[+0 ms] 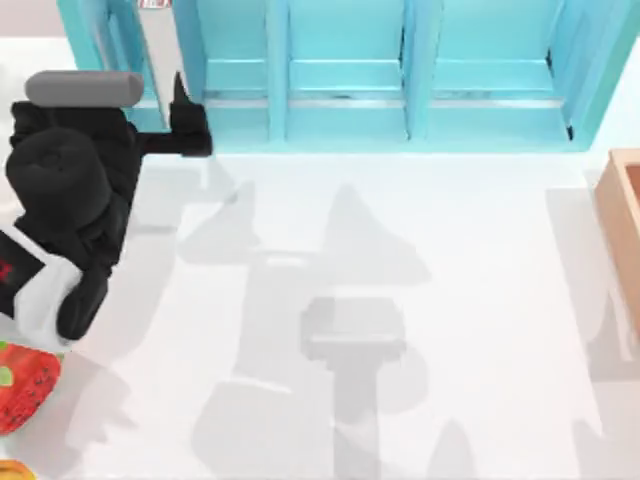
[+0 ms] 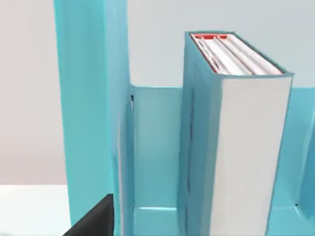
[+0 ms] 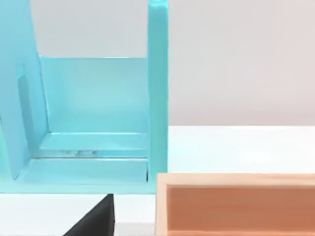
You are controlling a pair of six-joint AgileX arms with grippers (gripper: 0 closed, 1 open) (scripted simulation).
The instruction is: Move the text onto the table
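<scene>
The text (image 2: 251, 147) stands upright in a compartment of the light-blue shelf (image 2: 83, 98), with teal covers and white page edges facing me. From above it is a pale slab (image 1: 152, 50) in the shelf's leftmost compartment. My left gripper (image 1: 195, 125) is open at the shelf's front edge, in front and a little to the left of the text and apart from it, with nothing between its fingers. One black fingertip (image 2: 93, 221) shows in the left wrist view. The white table (image 1: 420, 300) spreads out in front of the shelf. My right gripper (image 3: 93, 221) is parked facing the shelf's right end.
The light-blue shelf (image 1: 400, 90) runs along the table's far side. A tan wooden box (image 1: 625, 230) sits at the right edge, also seen close up as a tan box (image 3: 236, 206). A red strawberry-like object (image 1: 25, 385) lies at the front left corner.
</scene>
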